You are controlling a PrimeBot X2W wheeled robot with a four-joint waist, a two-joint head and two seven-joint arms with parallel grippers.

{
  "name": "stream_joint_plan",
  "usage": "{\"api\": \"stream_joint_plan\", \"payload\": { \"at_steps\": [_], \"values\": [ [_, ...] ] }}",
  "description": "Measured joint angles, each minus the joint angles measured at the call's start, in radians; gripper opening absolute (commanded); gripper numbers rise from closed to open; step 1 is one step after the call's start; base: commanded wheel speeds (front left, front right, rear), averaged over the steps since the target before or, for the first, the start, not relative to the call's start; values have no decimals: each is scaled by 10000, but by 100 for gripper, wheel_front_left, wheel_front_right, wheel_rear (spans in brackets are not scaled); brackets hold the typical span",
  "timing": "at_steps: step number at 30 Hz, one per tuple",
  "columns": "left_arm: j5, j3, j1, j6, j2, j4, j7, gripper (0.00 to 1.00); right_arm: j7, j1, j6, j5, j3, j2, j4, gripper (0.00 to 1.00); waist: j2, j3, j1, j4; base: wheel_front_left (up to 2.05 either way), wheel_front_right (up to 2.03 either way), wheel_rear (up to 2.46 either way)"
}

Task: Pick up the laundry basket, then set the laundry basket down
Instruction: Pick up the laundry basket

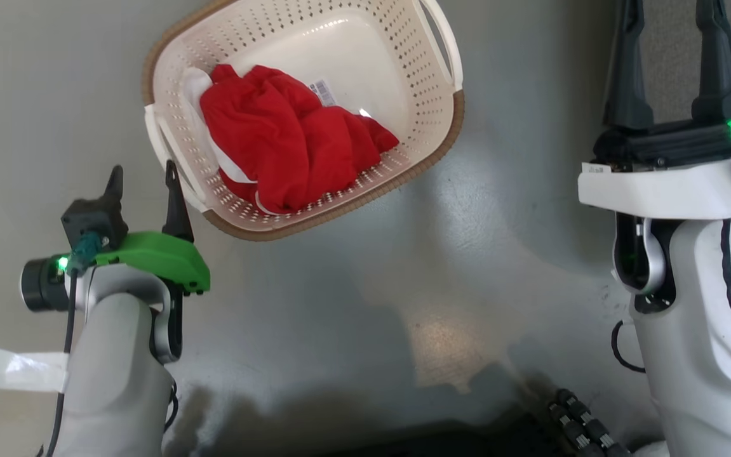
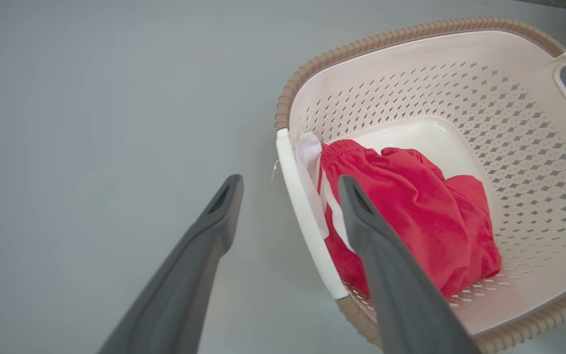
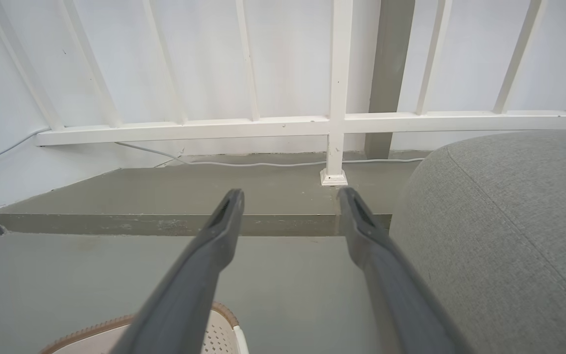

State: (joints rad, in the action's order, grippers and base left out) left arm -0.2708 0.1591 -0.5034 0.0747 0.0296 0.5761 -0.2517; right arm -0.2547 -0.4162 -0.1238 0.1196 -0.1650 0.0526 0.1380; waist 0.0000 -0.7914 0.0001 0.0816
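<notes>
Floor: smooth grey-green painted concrete floor [image 1: 352, 266], glossy, with a pale glare patch and the robot's dark shadow along the bottom of the head view.
Room edge: in the right wrist view, a raised grey concrete step [image 3: 164, 196] runs along a white wall; a white railing of slanted bars [image 3: 337, 118] stands on the step, and a thin white cable [image 3: 263, 163] lies along the foot of the wall.
Seat: rounded grey fabric cushion [image 3: 509, 221] beside the right fingers.
Basket: cream-white rounded-rectangular plastic laundry basket [image 1: 403, 95] with perforated sides and brown woven-look rim, standing on the floor, turned at an angle; a corner of it shows low in the right wrist view [image 3: 214, 334].
Contents: crumpled red cloth garment with white trim [image 1: 289, 139], lying toward the basket's left end, against the white side handle [image 2: 307, 216].
Left gripper [image 1: 143, 181]: two dark fingers spread apart, holding nothing; one finger lies outside the handle, the other over the basket's inside, straddling the handle. Whether either touches it I cannot tell.
Right gripper [image 1: 673, 57]: fingers apart, empty, well clear of the basket, to its right.
Tape: white strip [image 1: 3, 371] on the left arm's cable at the lower left.
</notes>
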Motion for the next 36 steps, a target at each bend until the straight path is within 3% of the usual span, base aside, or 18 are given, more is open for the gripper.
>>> {"api": "stream_joint_plan", "payload": {
  "at_steps": [20,21,22,26,29,36],
  "values": [
    [23,-619,-1143,35,-8,1231,0,100,0,-405,-12,109,56,8,73,100,0,-911,0,582,0,0,0],
    [23,-619,-1143,35,-8,1231,0,84,0,-405,-12,109,56,8,73,100,0,-911,0,582,0,0,0],
    [23,-650,-1172,52,-6,1275,0,51,0,-428,-13,109,58,8,75,100,0,-925,0,588,0,0,0],
    [12,-736,-1351,63,-8,1396,0,6,0,-456,-13,109,58,6,75,100,0,-969,0,607,0,0,0],
    [13,-777,-1493,65,-10,1540,0,0,0,-457,-13,109,59,6,75,100,0,-990,0,613,0,0,0],
    [35,-844,-1643,144,-50,1666,-4,0,0,-475,-15,127,50,12,73,100,0,-1002,-1,609,0,0,0]
  ]
}}
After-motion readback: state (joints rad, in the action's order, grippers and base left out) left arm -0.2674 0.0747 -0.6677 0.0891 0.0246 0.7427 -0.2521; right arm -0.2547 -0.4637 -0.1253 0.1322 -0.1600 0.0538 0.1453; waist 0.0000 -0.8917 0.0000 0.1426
